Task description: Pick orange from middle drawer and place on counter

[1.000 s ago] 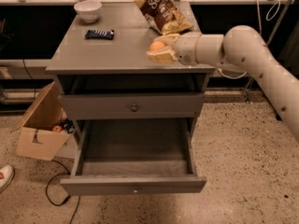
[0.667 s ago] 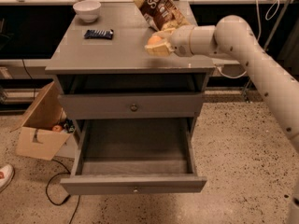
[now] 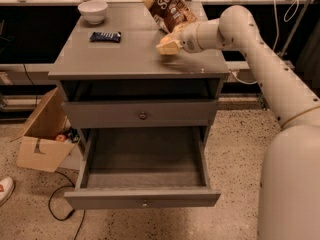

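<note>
Camera view: the gripper (image 3: 169, 46) hovers just above the counter (image 3: 115, 59), beside the chip bag (image 3: 170, 9). Its grip is indeterminate, and the orange cannot be made out. The middle drawer (image 3: 142, 198) is pulled out.

The bent arm (image 3: 272, 81) reaches leftward, pincer (image 3: 168, 47) at upper centre.
</note>
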Robot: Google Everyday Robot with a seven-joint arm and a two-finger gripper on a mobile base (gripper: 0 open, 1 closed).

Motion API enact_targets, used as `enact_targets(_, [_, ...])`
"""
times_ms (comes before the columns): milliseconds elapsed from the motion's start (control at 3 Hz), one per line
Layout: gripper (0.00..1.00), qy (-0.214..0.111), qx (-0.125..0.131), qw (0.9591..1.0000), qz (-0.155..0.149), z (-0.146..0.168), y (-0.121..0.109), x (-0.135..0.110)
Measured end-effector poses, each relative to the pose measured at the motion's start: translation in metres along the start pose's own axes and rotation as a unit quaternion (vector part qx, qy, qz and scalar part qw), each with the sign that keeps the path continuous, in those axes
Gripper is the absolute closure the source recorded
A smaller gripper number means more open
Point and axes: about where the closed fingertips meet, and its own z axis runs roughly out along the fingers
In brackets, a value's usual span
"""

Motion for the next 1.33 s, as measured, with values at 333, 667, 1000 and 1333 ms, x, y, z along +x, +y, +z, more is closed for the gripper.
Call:
enact_targets(333, [1.0, 0.033, -0.011, 0.9991, 0.024, 0.0115, -0.0066, 0.0096])
enact_targets(667, [0.81, 0.055, -0.025, 0.9972, 0.043, 0.0181, -0.0078, 0.0158])
enact_targets(1000, [0.58, 0.069, -0.034, 0.9957, 0.052, 0.0201, -0.0081, 0.0177])
enact_targets(1333, [0.35, 0.075, -0.038, 0.9949, 0.055, 0.0199, -0.0092, 0.0184])
